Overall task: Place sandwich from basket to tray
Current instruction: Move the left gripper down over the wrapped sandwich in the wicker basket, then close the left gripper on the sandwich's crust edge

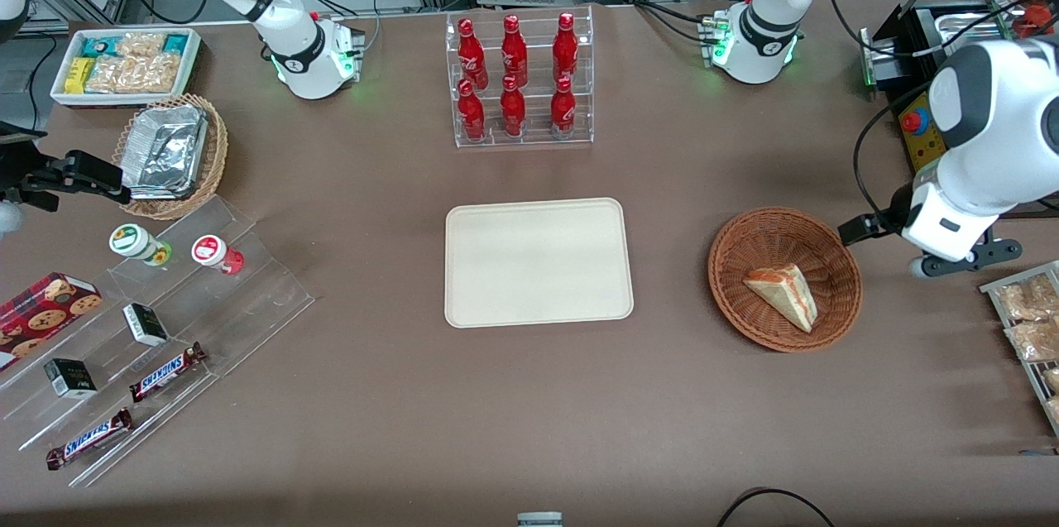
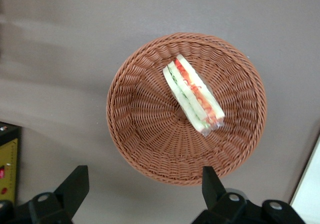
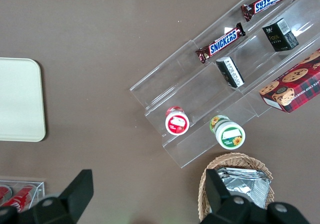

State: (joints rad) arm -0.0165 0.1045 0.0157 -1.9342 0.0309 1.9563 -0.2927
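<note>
Brown tabletop fills the front view, with cables and frames along its farthest edge. Tray (image 1: 539, 262) sits flat mid-table, nothing on it, so the drop spot is ready. Basket (image 1: 784, 279) sits beside it toward the working arm's end, well apart from the tray. Sandwich (image 1: 783, 291) lies on its side in the basket, filling edge facing up. The left arm's gripper (image 1: 860, 227) hangs well above the basket's rim on the working arm's side, not touching it; looks like an approach pose, task not yet started. A clear rack of red bottles (image 1: 519, 80) stands farther from the camera than the tray, out of the likely carry path.

Left wrist view: camera looks straight down on the basket (image 2: 150, 134), but the arm is not yet lined up over it for a top grasp. Sandwich (image 2: 193, 94) rests against the inner slope, wrapped in clear film, red and green layers up. Both fingertips (image 2: 75, 184) are spread wide, nothing between them, and they sit off the basket's rim rather than over the sandwich, so the gripper (image 2: 143, 181) likely needs to shift across before descending. Film may be slippery; pinching across the bread faces seems the safer bet.

Right wrist view: parked arm's camera shows a tray corner (image 3: 20, 99), acrylic steps with Snickers bars (image 3: 220, 43), and the foil-tray basket (image 3: 240, 184). Nothing task-relevant is happening there.
</note>
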